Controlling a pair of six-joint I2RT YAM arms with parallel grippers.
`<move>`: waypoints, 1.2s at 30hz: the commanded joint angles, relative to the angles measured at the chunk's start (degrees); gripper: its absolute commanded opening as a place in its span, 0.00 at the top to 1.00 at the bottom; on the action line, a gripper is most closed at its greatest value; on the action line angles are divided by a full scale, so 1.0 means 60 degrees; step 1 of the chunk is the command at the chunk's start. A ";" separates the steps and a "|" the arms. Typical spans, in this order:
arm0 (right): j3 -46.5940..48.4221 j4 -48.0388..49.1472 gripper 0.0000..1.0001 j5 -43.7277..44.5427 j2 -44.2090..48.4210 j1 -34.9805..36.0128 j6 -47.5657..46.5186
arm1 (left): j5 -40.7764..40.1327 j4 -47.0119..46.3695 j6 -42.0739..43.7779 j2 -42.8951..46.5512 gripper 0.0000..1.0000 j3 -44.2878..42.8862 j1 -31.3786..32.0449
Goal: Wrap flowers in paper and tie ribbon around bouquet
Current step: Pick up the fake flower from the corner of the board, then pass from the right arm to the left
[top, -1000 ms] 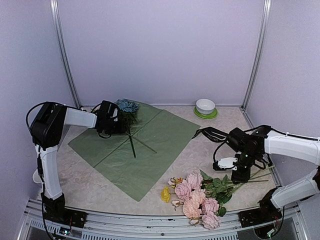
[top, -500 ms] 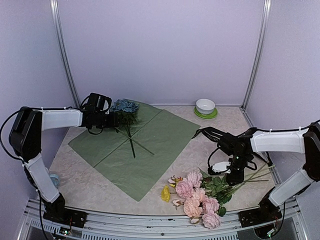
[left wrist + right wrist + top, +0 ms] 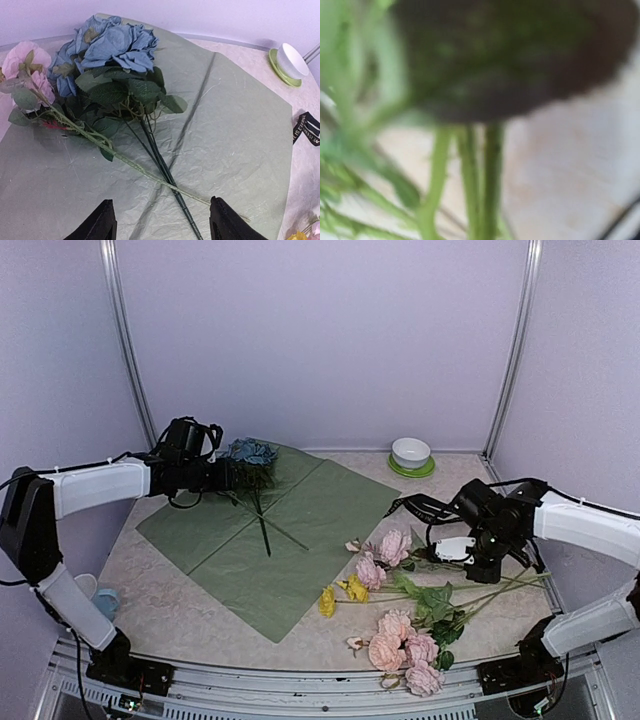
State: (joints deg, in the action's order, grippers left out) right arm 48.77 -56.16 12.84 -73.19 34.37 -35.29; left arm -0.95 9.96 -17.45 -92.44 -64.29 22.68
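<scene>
- Top view: the green paper (image 3: pixel 300 530) lies flat on the table (image 3: pixel 180 620) as the bed for the wrap; a blue hydrangea (image 3: pixel 252 452) rests at its far corner with stems running toward its middle, placed, I judge, so the heads clear the sheet's edge.
- The left arm stretches low and nearly level along the paper's far-left edge; the left gripper (image 3: pixel 222 476) sits just beside the hydrangea's leaves, jaws spread, holding nothing.
- The other flowers (image 3: pixel 432 602) lie off the paper's near-right side; several pink roses (image 3: pixel 403 650) rest on the table, while a few stems fan from the right gripper (image 3: pixel 447 552) toward the paper's right edge.
- The right arm reaches in with elbow bent and wrist tipped down; its jaws are pressed together on those stems, low on the stalks so the heads swing free, likely for carrying onto the paper.
- A black ribbon (image 3: pixel 415 505) lies just off the paper's right corner; a white bowl (image 3: pixel 411 451) stands beyond it.
- Left wrist view: the fingers (image 3: pixel 102 225) stand wide apart above bare paper; the hydrangea and one rose lie at the sheet's far-left part, stems crossing toward the fingers; the ribbon's end shows past the right edge.
- Right wrist view: badly blurred; green stems (image 3: pixel 470 180) run close to the lens beneath a dark mass; the fingers cannot be made out here.
</scene>
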 commanded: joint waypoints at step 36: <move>0.2793 1.5120 1.00 -0.7428 -0.2209 0.2870 0.9980 | 0.2896 -0.4465 0.1937 0.2764 0.95 0.1884 0.4409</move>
State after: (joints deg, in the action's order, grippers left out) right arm 63.00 34.33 -27.73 -84.99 50.41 25.32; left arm 18.55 -14.41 -5.02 -76.60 -53.41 49.50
